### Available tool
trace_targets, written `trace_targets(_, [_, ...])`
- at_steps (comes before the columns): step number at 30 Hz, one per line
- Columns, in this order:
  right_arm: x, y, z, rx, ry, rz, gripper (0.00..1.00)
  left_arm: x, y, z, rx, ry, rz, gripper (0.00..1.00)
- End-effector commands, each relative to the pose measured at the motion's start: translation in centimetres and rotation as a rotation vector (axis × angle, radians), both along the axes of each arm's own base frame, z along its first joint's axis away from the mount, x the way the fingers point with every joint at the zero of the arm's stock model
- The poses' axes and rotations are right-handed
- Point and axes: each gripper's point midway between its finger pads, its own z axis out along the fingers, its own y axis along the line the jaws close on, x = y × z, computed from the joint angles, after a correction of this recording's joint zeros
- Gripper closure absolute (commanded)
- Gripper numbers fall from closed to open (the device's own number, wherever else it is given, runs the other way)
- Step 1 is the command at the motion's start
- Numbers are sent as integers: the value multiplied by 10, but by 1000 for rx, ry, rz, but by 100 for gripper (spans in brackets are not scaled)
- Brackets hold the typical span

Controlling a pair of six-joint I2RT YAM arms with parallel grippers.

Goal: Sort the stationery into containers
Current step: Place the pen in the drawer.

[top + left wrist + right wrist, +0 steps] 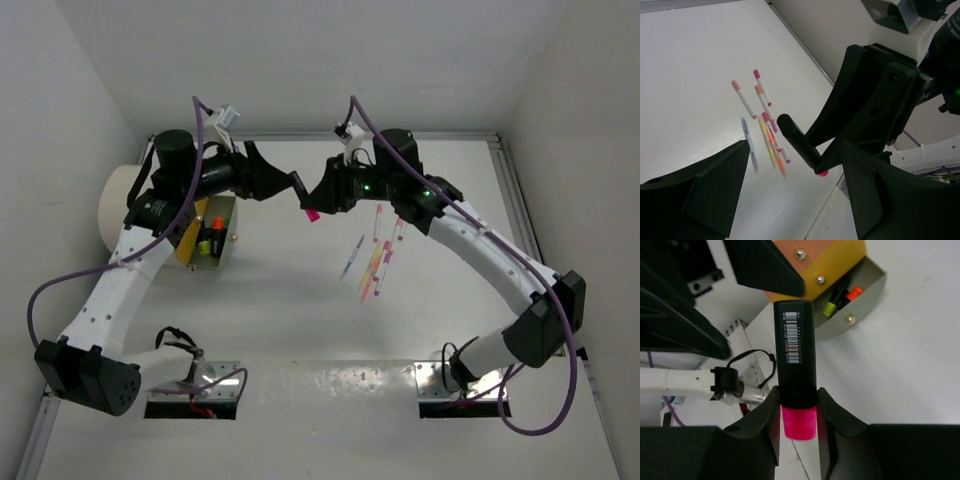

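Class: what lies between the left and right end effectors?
A pink-capped highlighter, gripped at its cap by the right end effector, its black end pointing toward the open left end effector. Both wrist views show it.

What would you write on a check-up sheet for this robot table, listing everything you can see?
Surface: white table, glossy.
Job's things: pink highlighter held in the air; loose pens lying on the table; two highlighters in the bin by the white drum.
Clutter: nothing seen.
Grippers: right gripper shut on the pink highlighter's cap end; left gripper open, close by.
Cables: purple cables loop along both arms.
Surroundings: white walls.
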Motion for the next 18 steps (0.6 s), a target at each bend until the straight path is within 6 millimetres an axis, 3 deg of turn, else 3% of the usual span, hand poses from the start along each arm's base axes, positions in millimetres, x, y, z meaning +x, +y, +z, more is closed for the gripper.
trace_targets(1, [-2,20,42,81,-91,15,100,-5,-8,6,-23,-26,-12,20])
trace_targets(4, [-8,30,47,90,-100,39,100,-6,-11,0,-22,-11,-20,22])
trace_targets(7, [-11,38,53,102,-112,51,100,-5,-12,0,-23,-9,-23,33])
trace_targets(12, [-11,44,60,112,-128,53,100,-5,-7,4,-24,-21,-30,71])
trace_targets(15, [-11,44,57,108,-124,55,72,1,2,11,-6,-39,-7,90])
trace_targets(16, [-11,43,56,103,-127,51,61,6,9,3,22,-4,17,97])
trace_targets(17, [-9,39,50,89,-115,42,46,11,16,17,65,-64,35,99])
trace_targets(18, [-7,35,48,81,-115,28,44,23,24,13,111,-58,82,100])
